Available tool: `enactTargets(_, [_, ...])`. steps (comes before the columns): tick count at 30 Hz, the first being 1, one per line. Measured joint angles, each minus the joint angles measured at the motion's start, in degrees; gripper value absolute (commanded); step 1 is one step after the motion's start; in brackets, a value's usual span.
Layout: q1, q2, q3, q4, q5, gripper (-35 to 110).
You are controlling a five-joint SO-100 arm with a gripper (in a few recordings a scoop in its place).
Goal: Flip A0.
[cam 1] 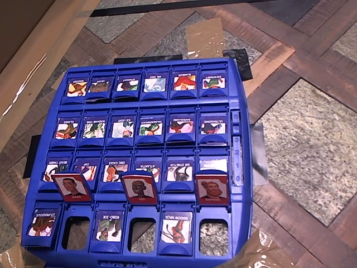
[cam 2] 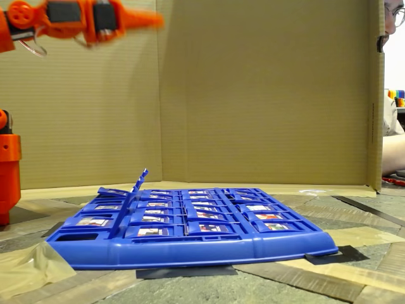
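Overhead, the blue-framed "STUPENDOUS" cartoon tile [cam 1: 43, 223] lies flat at the blue plastic game board's [cam 1: 239, 167] near-left corner; in the other view, the orange gripper [cam 2: 149, 20] hangs blurred above, grip state unclear.

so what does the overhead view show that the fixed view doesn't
Overhead view: the tile faces are readable, with three red portrait tiles standing up in one row, and the blue STUPENDOUS tile lying flat at the bottom-left corner. Fixed view: the orange arm's gripper sits high above the table, too blurred to read its jaws, with a cardboard backdrop behind. Both show the blue game board on the taped floor-pattern surface.
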Motion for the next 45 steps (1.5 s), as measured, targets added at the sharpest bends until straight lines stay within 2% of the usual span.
enactTargets(7, [8.7, 3.9, 2.8, -26.9, 40.5, 0])
enactTargets(12, [13.0, 5.2, 7.6, -47.4, 62.7, 0])
enactTargets(21, [14.5, 10.5, 20.1, -87.7, 66.4, 0])
enactTargets(27, [14.7, 12.7, 23.9, -106.3, 66.4, 0])
enactTargets(36, [14.2, 19.8, 30.3, -110.8, 66.4, 0])
enactTargets(45, [13.0, 20.5, 33.6, -111.0, 66.4, 0])
